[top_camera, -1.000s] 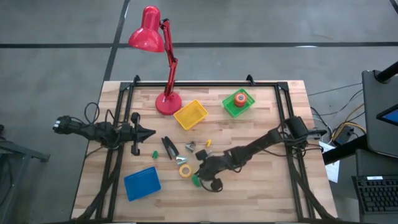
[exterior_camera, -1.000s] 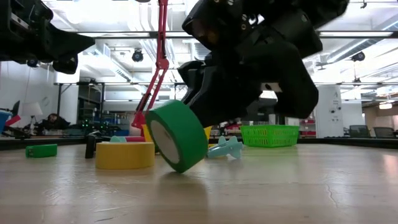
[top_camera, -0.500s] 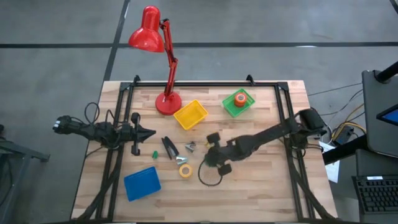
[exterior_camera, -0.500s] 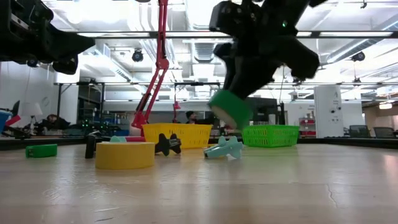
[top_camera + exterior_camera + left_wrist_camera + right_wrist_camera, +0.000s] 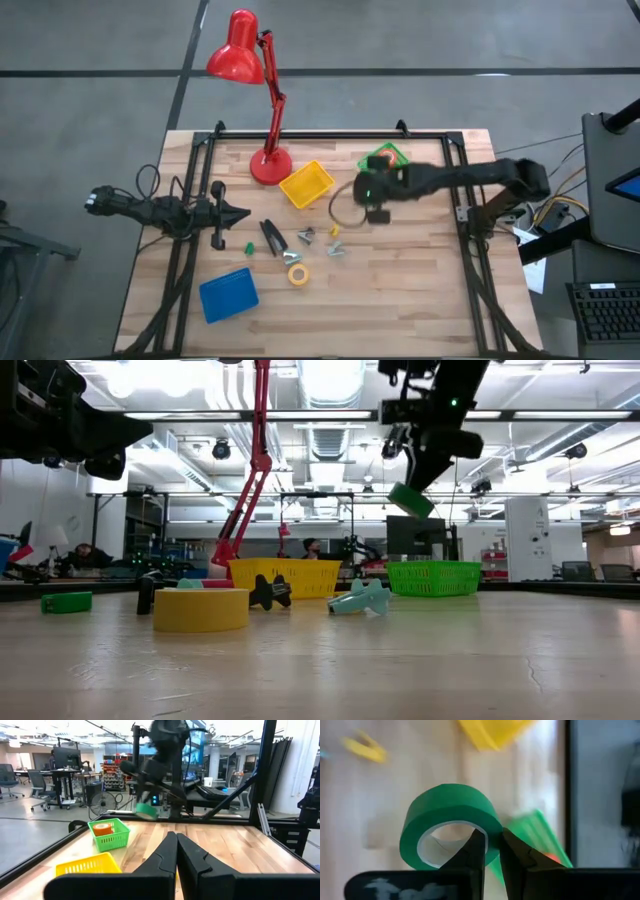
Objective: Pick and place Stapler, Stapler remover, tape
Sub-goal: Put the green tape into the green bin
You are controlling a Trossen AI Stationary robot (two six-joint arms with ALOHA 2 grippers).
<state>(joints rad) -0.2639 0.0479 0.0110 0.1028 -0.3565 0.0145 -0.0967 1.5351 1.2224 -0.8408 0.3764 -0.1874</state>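
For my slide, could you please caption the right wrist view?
Right pincer shut on the green tape roll, carried above the table toward the green basket.

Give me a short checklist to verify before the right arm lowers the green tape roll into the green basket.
1. Right gripper pinches the green ring-shaped tape roll: ok.
2. Roll lifted clear of the wooden table: ok.
3. Roll directly over the green mesh basket: not ok, beside it.
4. Free room in the basket beside the orange tape roll: ok.
5. Left gripper away from the path: ok.
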